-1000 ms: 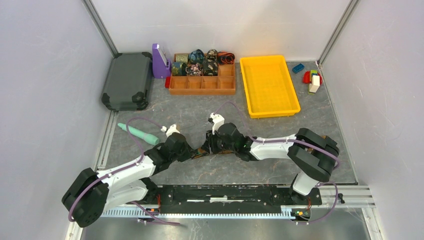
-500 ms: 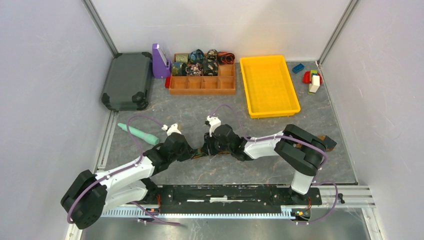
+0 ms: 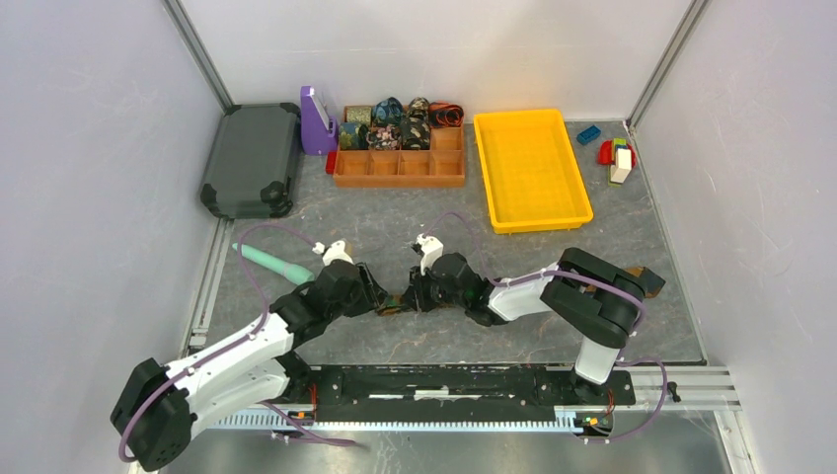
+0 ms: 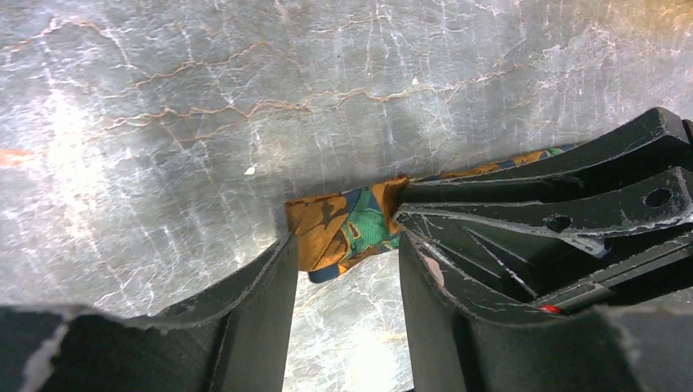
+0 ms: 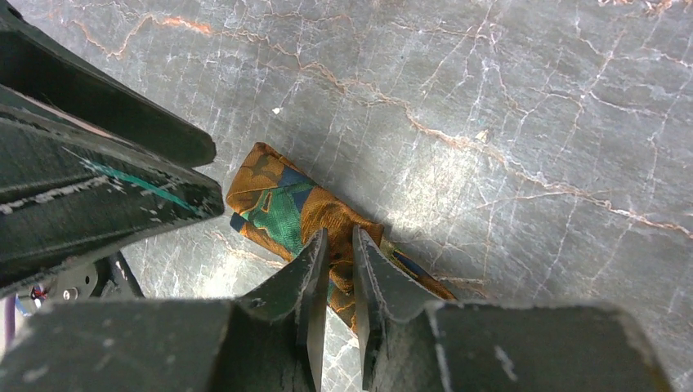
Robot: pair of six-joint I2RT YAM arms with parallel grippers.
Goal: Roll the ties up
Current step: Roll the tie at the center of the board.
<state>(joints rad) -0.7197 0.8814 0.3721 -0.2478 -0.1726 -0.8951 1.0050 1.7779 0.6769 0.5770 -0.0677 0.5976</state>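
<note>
Tie: orange print with green and blue patches, lying on the counter; short doubled-over end directly ahead of the left pincer's tips, the rest of the strip trailing off under and behind the right pincer.
Left pincer: jaws apart, set either side of the doubled end; both fingertips raised a little above the fabric; nothing gripped.
Right pincer: jaws nearly together, clamped on the tie just behind the doubled end, fabric pinched between the tips and pressed to the counter.
Pincers: tip to tip, close together, the doubled end between them.
Roll so far: only a start, judged from the flat bundle; number of turns impossible to tell.
Handling: likely very light, limp and smooth; no stiffness to hold a shape alone, so prone to springing open or sliding once let go.
Where to hold: probably across the full width of the doubled end, jaws on both edges, so all layers turn together; a pinch on the strip right behind it as an anchor.
Risk: catching only the top layer, or the loose strip dragging and twisting.
Rolled ties: several coils in the wooden tray, well beyond both pincers.
</note>
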